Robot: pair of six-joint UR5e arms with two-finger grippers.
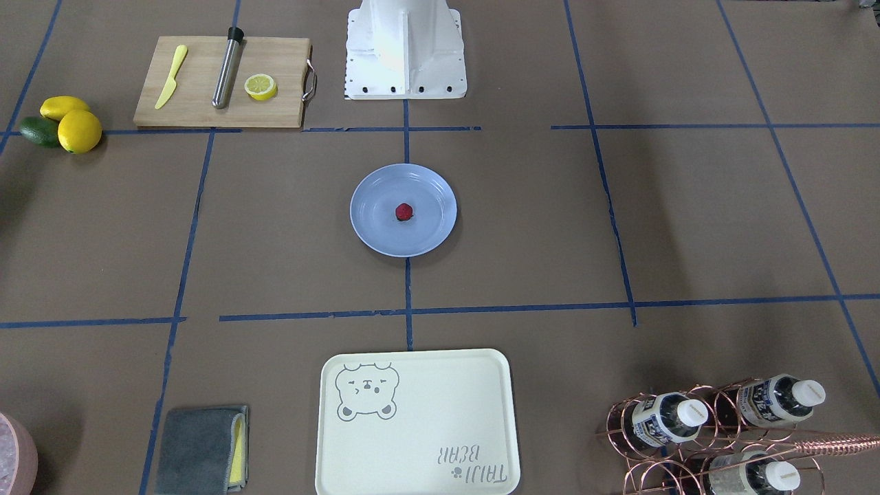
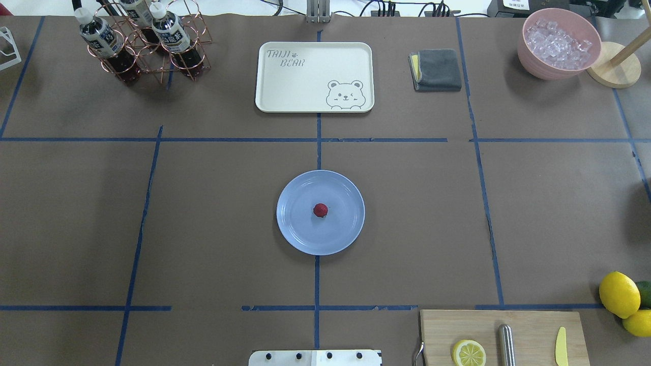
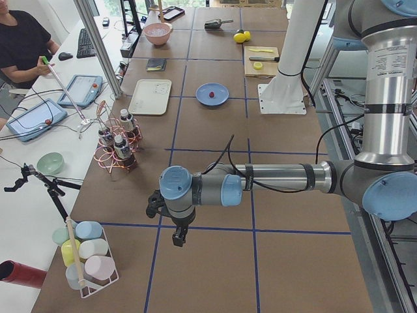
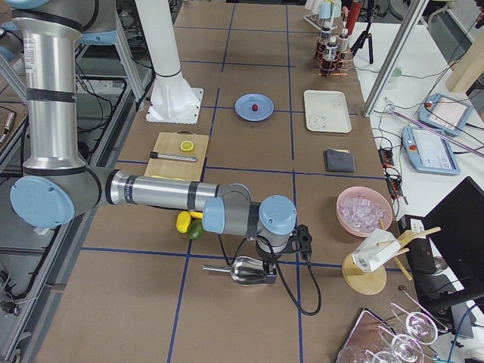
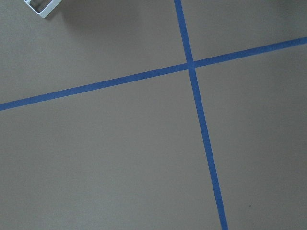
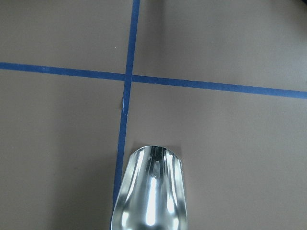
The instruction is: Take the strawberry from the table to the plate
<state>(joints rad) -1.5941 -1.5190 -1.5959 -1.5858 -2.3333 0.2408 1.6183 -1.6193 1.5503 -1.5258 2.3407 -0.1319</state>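
The small red strawberry [image 1: 404, 212] [image 2: 320, 210] lies near the middle of the round light-blue plate [image 1: 375, 206] [image 2: 305, 234], which sits at the centre of the brown-paper table [image 1: 550, 220]. Neither gripper is near it. My left gripper [image 3: 177, 238] hangs over bare table far from the plate, seen only in the exterior left view. My right gripper [image 4: 267, 265] hovers over a metal scoop [image 4: 249, 271] [image 6: 151, 191] at the other end. I cannot tell whether either gripper is open or shut.
A cream bear-print tray [image 2: 314, 76] lies beyond the plate, with a grey cloth [image 2: 436, 69] and a pink bowl of ice [image 2: 558, 43] to its right. Bottles stand in a copper rack [image 2: 145, 40]. A cutting board [image 2: 501, 338] holds a lemon half; lemons [image 2: 619, 294] lie beside it.
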